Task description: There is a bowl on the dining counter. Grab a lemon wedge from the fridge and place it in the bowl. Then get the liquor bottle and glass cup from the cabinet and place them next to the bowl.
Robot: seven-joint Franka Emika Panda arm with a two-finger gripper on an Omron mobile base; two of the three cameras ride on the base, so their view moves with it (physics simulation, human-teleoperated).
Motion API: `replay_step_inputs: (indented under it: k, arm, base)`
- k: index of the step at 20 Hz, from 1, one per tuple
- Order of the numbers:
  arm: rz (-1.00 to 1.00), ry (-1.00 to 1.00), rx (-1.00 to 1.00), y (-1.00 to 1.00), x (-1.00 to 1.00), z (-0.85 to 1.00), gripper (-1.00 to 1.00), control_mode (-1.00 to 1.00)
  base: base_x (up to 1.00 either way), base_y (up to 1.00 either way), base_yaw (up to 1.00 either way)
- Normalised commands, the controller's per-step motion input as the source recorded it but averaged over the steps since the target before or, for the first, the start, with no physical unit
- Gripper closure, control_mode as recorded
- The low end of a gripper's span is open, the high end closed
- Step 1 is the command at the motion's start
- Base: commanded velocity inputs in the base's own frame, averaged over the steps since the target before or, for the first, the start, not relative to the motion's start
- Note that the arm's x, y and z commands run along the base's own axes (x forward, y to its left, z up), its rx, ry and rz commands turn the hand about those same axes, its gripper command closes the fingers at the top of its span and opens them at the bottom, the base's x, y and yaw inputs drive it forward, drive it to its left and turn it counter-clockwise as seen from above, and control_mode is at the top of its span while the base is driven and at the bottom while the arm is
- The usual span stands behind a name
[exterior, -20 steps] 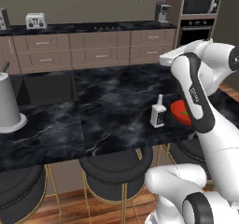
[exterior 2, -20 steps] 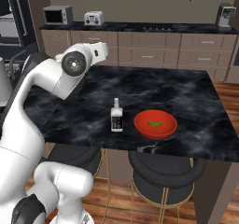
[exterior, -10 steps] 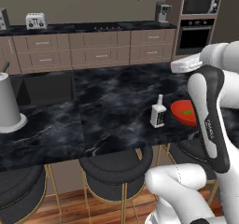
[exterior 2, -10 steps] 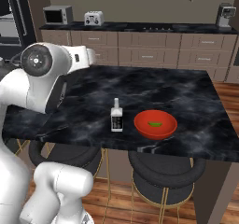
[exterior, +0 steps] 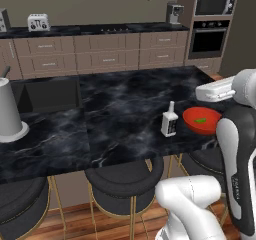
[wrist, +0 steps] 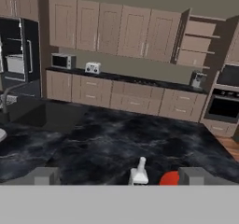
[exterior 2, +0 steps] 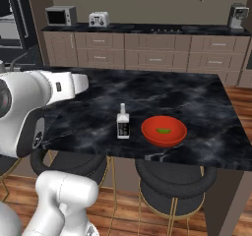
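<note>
Now black marble counter (exterior: 115, 109) holds bowl (exterior 2: 164, 131), liquor bottle (exterior 2: 123, 122); fingers (wrist: 46, 175) spread, holding nothing.

Black marble counter (wrist: 107, 139) runs across mid frame. Bottle (wrist: 139, 171) near bottom edge, upright, w/ red bowl (wrist: 170, 178) just beside it to the right, partly cut off. Gripper (wrist: 119, 176) fingertips far apart at bottom, nothing btwn them. Back wall: microwave (wrist: 60, 60), toaster (wrist: 93, 68), oven (wrist: 223, 107), cabinet (wrist: 198, 43) w/ door open.
</note>
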Motion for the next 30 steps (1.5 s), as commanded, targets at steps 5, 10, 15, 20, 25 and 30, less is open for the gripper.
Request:
replay_step_inputs:
  k: [5,10,15,20,25,30]
  arm:
    - [0.0,0.0,0.0,0.0,-0.03,-0.04,-1.0,-1.0]
    - [-0.02,0.0,0.0,0.0,-0.26,-0.13,-1.0,1.0]
    - [0.0,0.0,0.0,0.0,0.0,0.0,-1.0,1.0]
    - [0.0,0.0,0.0,0.0,0.0,0.0,-1.0,1.0]
    - [0.0,0.0,0.0,0.0,0.0,0.0,-1.0,1.0]
    - [0.0,0.0,0.0,0.0,0.0,0.0,-1.0,1.0]
  base:
    - [0.0,0.0,0.0]
    - [-0.3,-0.03,-0.06]
    - [-0.74,-0.4,-0.18]
    - [-0.36,-0.91,-0.12]
    - [-0.01,-1.0,-0.05]
    - [0.05,-1.0,-0.02]
